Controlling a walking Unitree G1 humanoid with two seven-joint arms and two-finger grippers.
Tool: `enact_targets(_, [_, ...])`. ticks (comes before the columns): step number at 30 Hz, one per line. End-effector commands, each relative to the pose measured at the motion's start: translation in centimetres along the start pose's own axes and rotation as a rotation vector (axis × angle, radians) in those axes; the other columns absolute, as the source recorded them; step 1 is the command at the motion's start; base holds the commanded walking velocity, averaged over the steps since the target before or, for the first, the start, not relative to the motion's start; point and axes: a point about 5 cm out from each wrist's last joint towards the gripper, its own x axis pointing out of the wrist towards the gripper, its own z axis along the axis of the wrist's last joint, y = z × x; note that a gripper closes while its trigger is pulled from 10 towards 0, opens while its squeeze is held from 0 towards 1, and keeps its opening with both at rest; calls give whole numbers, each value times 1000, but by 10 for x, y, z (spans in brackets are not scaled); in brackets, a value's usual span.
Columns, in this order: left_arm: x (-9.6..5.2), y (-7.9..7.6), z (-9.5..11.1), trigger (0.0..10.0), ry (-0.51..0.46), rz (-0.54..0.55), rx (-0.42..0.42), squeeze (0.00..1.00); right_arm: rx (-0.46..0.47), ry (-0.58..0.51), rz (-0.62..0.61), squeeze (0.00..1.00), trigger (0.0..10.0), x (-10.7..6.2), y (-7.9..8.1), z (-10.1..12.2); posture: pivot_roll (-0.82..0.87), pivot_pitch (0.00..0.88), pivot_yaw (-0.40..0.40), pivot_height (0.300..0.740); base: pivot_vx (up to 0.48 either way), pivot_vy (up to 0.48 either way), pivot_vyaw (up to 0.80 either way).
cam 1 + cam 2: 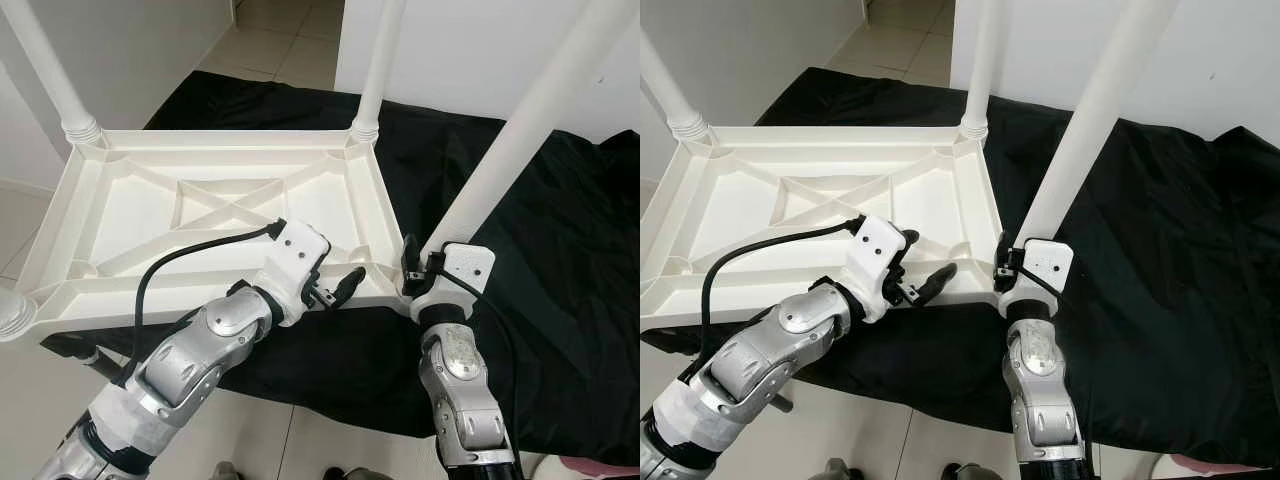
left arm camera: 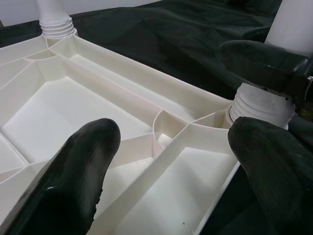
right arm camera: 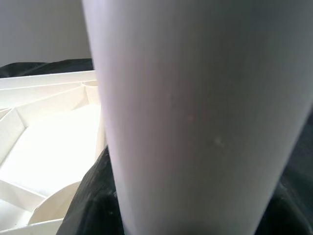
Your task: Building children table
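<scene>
Left hand (image 1: 340,288): fingers apart, over tabletop (image 1: 140,215) rim at 6 o'clock.
Right hand (image 1: 410,262): clamped on leg (image 1: 520,130) base.

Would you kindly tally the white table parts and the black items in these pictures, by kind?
White table tops, upside down: 1
White legs standing in its corners: 4 (far left, far right, near right, near left)
Black cloths underneath: 1
Grippers with black fingers: 2 (left gripper, right gripper)
Total: 8
</scene>
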Motion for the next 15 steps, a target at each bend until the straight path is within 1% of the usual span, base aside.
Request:
enact_targets(1, [-1, -15, -4, 10000, 8, -247, 9, 0, -3, 142, -68, 235, 10000, -8, -14, -28, -10, 104, -32, 740, 0, 0, 0])
enact_targets(2, [-1, -15, -4, 10000, 8, -247, 9, 0, -3, 142, -68, 235, 10000, -8, -14, -28, -10, 104, -32, 740, 0, 0, 0])
enact_targets(3, [-1, -15, -4, 10000, 7, -250, 13, 0, -9, 131, -63, 718, 10000, -7, -15, -28, -9, 102, -32, 740, 0, 0, 0])
enact_targets(4, [-1, -15, -4, 10000, 7, -250, 13, 0, -9, 131, -63, 718, 10000, -7, -15, -28, -9, 102, -32, 740, 0, 0, 0])
enact_targets(5, [-1, -15, -4, 10000, 7, -251, 15, 0, -5, 125, -58, 1000, 10000, -7, -17, -27, -9, 102, -32, 740, 0, 0, 0])
enact_targets(6, [-1, -15, -4, 10000, 7, -251, 15, 0, -5, 125, -58, 1000, 10000, -7, -17, -27, -9, 102, -32, 740, 0, 0, 0])
enact_targets(9, [-2, -16, -3, 10000, 8, -253, 18, 0, -8, 94, -33, 1000, 10000, -4, -25, -23, -8, 102, -30, 740, 0, 0, 0])
enact_targets(11, [-2, -17, -5, 10000, 12, -257, 21, 0, -37, 81, -12, 1000, 10000, 1, -33, -21, -6, 103, -30, 740, 0, 0, 0])
enact_targets(12, [-2, -17, -5, 10000, 12, -257, 21, 0, -37, 81, -12, 1000, 10000, 1, -33, -21, -6, 103, -30, 740, 0, 0, 0])
enact_targets(13, [-1, -19, -5, 10000, 13, -260, 17, 0, -56, 66, 69, 98, 10000, 8, -43, -19, -8, 100, -29, 740, 0, 0, 0])
enact_targets(15, [-1, -19, -5, 10000, 13, -260, 17, 0, -56, 66, 69, 98, 10000, 8, -43, -19, -8, 100, -29, 740, 0, 0, 0])
